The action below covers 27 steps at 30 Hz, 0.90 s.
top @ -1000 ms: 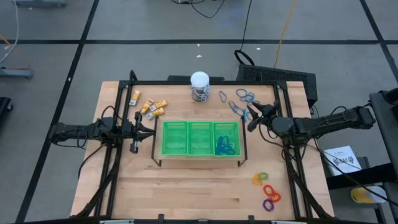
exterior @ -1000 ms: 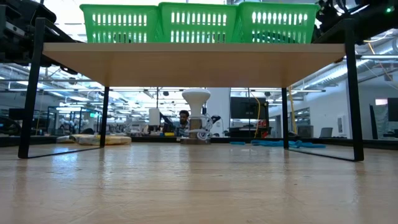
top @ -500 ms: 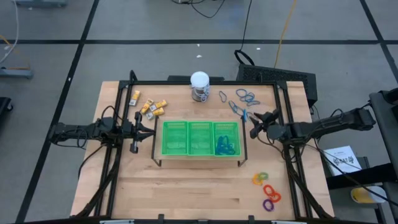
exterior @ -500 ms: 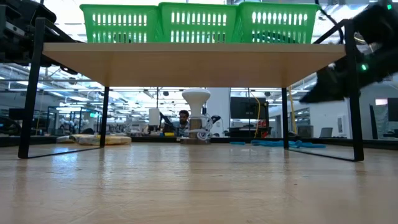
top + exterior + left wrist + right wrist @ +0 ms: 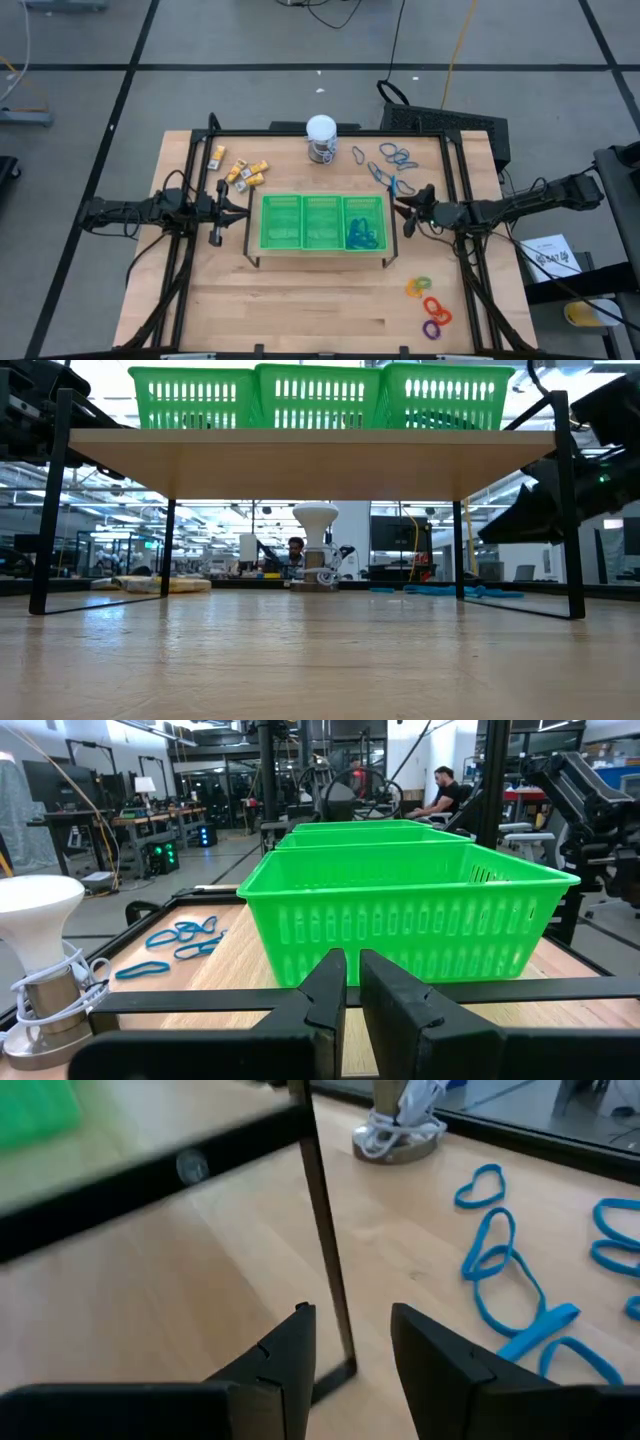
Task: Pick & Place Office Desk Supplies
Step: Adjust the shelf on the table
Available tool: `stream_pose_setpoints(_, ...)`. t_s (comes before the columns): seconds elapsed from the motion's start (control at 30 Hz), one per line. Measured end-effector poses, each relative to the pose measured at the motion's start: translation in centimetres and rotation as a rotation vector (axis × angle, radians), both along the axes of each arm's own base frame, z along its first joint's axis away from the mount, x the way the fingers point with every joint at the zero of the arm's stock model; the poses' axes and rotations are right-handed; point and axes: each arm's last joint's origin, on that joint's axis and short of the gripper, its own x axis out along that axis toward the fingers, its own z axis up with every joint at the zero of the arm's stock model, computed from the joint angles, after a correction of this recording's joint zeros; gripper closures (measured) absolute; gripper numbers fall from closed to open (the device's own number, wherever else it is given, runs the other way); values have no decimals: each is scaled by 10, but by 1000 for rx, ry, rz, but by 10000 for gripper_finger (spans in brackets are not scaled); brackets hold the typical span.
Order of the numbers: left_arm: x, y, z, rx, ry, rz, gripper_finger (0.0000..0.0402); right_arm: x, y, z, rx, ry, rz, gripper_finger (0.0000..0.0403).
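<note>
Blue loops [image 5: 393, 155] lie on the table's far right, also in the right wrist view [image 5: 500, 1275]. More blue loops [image 5: 362, 236] lie in the right compartment of the green tray [image 5: 322, 203]. Yellow-and-white pieces [image 5: 241, 171] lie at the far left. Orange, purple and green rings [image 5: 428, 304] lie at the near right. My right gripper [image 5: 407, 212] hangs open and bare just right of the tray, low over the table [image 5: 350, 1350]. My left gripper [image 5: 232, 208] waits shut at the tray's left end [image 5: 346, 992].
The tray stands on a raised wooden shelf [image 5: 310, 460] with thin black legs; one leg [image 5: 325, 1230] stands right ahead of my right fingers. A white-topped lamp [image 5: 321, 138] stands at the far middle. Bare wood lies on the near half of the table.
My right gripper has come down and toward the table's near edge, away from the blue loops, and now stands beside the tray's right end. It has tipped up nearer to level and stays open. The left arm has kept still.
</note>
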Motion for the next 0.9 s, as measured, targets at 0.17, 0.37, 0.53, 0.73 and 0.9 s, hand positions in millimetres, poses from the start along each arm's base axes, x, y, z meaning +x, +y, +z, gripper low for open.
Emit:
stream_pose_setpoints(0.17,0,0,0,0,0,0,357,1,1,0,12,-4,36,277)
stream_pose_setpoints(0.37,0,0,0,0,0,0,357,4,3,-3,13,45,82,277)
stream_pose_setpoints(0.53,0,0,0,0,0,0,357,13,3,2,-44,103,102,277)
stream_pose_setpoints(0.73,0,0,0,0,0,0,357,20,3,-2,-52,110,103,277)
stream_pose_setpoints(0.9,0,0,0,0,0,0,357,26,2,-5,-49,99,107,277)
